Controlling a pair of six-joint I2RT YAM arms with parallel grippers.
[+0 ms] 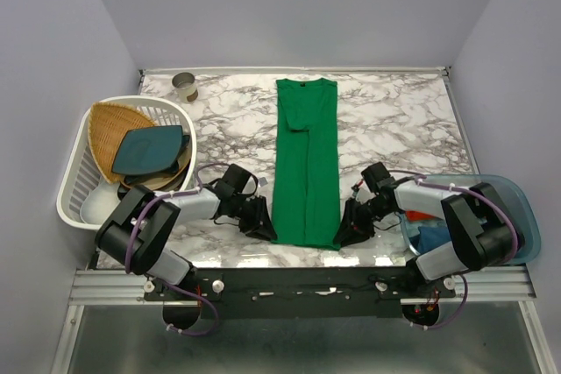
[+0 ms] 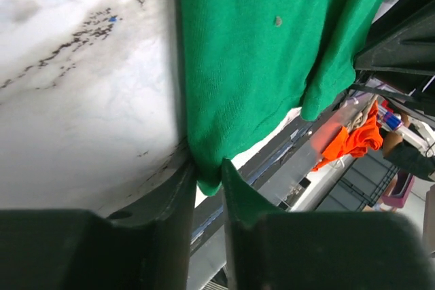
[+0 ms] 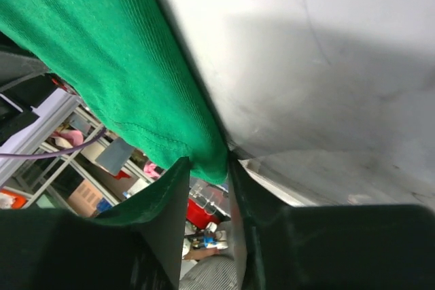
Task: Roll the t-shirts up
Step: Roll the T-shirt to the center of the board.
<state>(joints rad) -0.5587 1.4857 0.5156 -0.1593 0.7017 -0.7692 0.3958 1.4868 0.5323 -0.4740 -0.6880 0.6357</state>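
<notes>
A bright green t-shirt [image 1: 307, 164] lies flat on the marble table, folded into a long narrow strip with its collar at the far end. My left gripper [image 1: 263, 221] is at the strip's near left corner. In the left wrist view its fingers [image 2: 209, 168] pinch that corner of the green cloth [image 2: 258, 45]. My right gripper [image 1: 344, 232] is at the near right corner, and its fingers [image 3: 207, 161] close on the hem of the green cloth [image 3: 102, 45]. An orange-red bundle [image 1: 419, 215] and a blue bundle [image 1: 432, 239] sit in the bin at the right.
A white laundry basket [image 1: 74, 186] at the left holds a tan wicker tray [image 1: 114, 122] and a dark teal plate [image 1: 149, 151]. A small cup [image 1: 184, 87] stands at the far left corner. A clear blue bin [image 1: 519, 208] sits under my right arm. The table's near edge is just behind both grippers.
</notes>
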